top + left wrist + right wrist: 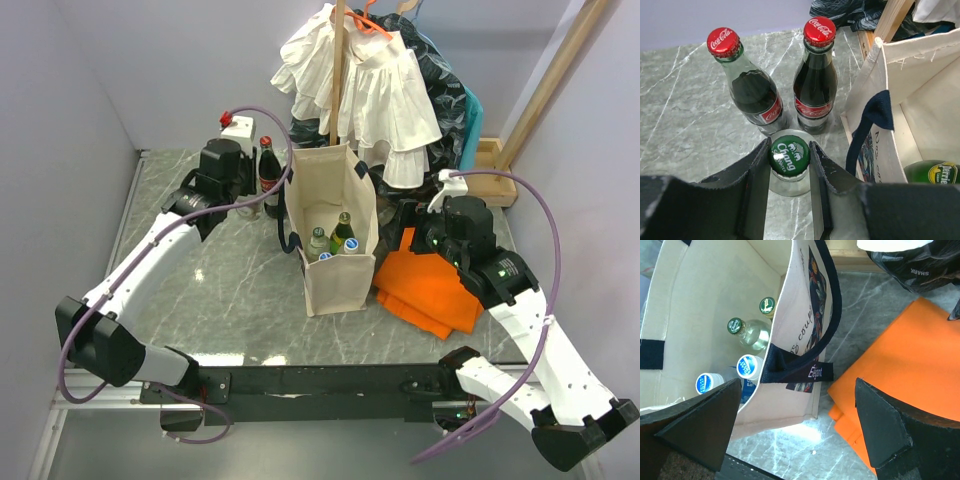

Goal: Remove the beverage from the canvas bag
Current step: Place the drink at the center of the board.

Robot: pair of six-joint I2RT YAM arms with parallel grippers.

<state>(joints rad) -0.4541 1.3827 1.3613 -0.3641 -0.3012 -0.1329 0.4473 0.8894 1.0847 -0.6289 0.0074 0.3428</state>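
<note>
Your left hand (789,150) grips a glass bottle (789,157).
Right hand (796,385) spread wide beside the boxy canvas bag; marbled tabletop (220,290).

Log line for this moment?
left gripper: jaws shut on Chang bottle outside canvas bag | right gripper: jaws open beside bag | four bottles inside
</note>
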